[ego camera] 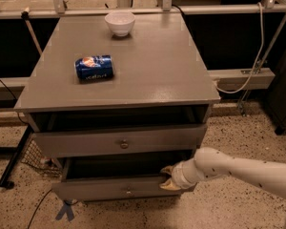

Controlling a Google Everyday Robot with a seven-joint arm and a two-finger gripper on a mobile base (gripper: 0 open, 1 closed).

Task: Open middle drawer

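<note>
Sitting second from the top, the middle drawer is partly out of the cabinet. Its front panel stands further forward than the top drawer, and a dark strip of its box shows behind the panel. The panel's long axis runs left to right across the view, and its travel is straight out toward the camera.

The gripper is at the right end of that panel, against its top edge and well right of the small knob (so any pull is off-centre). I cannot tell whether it is clamped on the panel or only hooked behind it.

The arm comes in from the lower right, nearly level, with its wrist turned in toward the cabinet. As I judge it, the pull must go straight out along the runners, or the drawer may skew.

A can and a bowl rest on top, well apart from the work.
</note>
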